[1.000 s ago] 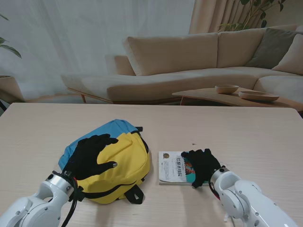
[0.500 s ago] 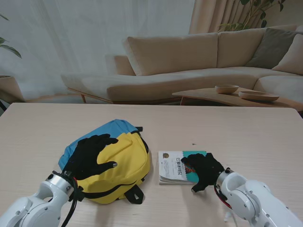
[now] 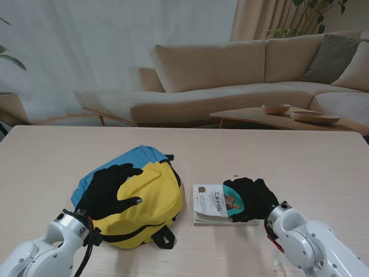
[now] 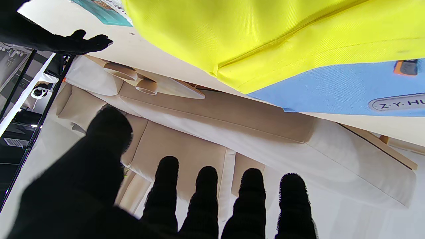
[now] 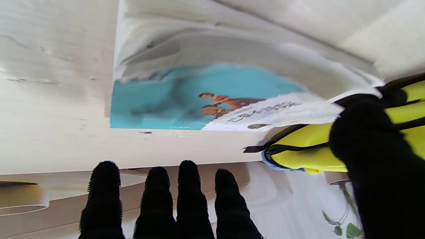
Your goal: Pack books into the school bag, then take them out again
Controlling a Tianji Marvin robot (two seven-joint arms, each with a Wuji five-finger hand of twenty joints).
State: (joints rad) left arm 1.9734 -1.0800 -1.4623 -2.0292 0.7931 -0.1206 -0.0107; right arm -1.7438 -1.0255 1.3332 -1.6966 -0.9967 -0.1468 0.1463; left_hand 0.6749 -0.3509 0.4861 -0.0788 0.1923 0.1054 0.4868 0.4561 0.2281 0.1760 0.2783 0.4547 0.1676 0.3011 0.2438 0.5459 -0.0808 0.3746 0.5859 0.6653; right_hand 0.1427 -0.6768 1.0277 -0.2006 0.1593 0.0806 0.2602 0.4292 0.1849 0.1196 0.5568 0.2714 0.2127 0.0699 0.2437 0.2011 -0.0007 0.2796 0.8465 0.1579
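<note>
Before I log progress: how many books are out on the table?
1. The book lies right of the school bag, under the right hand. Others may be hidden inside the bag.

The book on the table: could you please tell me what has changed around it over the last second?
The right hand slid farther from me along the book's right side, and the teal cover now curls up there, apparently lifted by its fingers. The left hand stayed open above the school bag, which did not move.
</note>
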